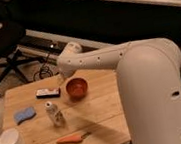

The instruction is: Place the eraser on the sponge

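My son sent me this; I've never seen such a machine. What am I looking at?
The big white shape is a robot's single arm, seen by one camera looking down on a wooden table. Its gripper, the clamp at the arm's tip, hangs over the table's far side, between a black eraser and a red bowl. Nearer lie a blue sponge, a small pale object, a white cup and a carrot. The eraser lies on the table, apart from the sponge; nothing appears held.
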